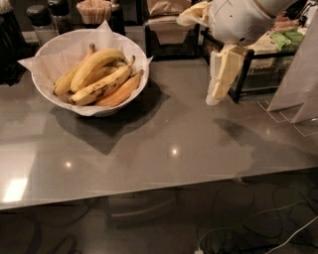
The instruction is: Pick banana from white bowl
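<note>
The gripper (215, 95) hangs over the right of the table (169, 163), seemingly empty; it is fully open. The banana (97, 63) lies uppermost in the white bowl (40, 88), well leftward, its long axis running lower-left to upper-right.

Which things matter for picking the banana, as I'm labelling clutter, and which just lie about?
Job: banana, white bowl, gripper hanging right of the bowl over the table.
Lying about: spotted banana, orange-tinted banana, black wire rack, cup of wooden sticks.
</note>
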`<state>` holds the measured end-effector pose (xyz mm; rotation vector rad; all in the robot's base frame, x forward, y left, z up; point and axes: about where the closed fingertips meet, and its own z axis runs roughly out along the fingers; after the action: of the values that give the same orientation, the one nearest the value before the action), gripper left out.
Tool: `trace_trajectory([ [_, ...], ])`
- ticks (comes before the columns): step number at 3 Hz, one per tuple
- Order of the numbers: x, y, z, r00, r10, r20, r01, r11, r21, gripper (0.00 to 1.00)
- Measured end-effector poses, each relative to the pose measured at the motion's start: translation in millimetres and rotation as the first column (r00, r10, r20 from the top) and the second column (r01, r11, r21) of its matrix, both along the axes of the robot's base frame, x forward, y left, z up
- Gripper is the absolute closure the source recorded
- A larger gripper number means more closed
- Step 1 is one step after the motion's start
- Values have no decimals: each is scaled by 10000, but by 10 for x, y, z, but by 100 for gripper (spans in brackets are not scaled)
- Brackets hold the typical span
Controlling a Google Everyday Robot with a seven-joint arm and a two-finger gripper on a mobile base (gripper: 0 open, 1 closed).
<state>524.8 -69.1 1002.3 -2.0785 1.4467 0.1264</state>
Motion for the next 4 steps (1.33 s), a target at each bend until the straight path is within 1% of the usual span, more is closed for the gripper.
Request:
trace_trajectory([
  [1,0,0,0,10000,-2,0,2,10000,0,0],
  [2,327,207,-1,9963,722,456,-732,9971,226,0],
  [3,800,482,64,9817,1521,1147,-1575,9867,394,0],
  [4,853,513,195,9781,1500,1443,-1593,9857,551,8],
])
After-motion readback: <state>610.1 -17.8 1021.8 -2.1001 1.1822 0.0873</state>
